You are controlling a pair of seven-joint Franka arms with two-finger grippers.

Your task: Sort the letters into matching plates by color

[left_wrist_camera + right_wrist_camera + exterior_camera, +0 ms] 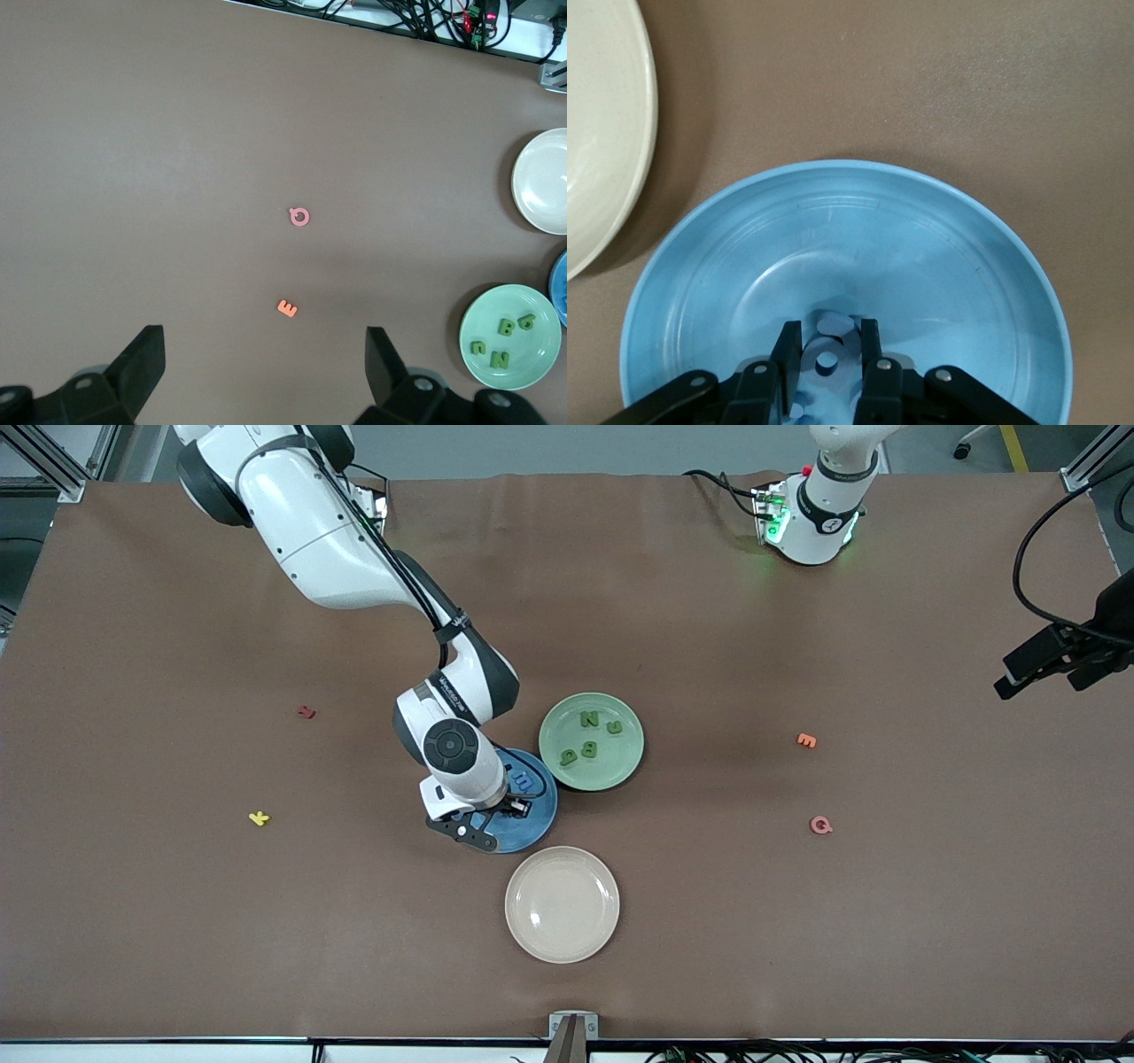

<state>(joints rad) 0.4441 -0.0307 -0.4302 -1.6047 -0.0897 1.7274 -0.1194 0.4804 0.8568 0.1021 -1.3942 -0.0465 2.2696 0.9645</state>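
Observation:
My right gripper is low in the blue plate, shut on a blue letter whose holes show between its fingers. Another blue letter lies in that plate. The green plate beside it holds several green letters. The cream plate, nearest the front camera, holds nothing. My left gripper hangs high and open over the table toward the left arm's end, above the orange letter and the pink letter.
A red letter and a yellow letter lie loose toward the right arm's end. The orange letter and pink letter lie loose toward the left arm's end. The three plates crowd the middle of the brown table.

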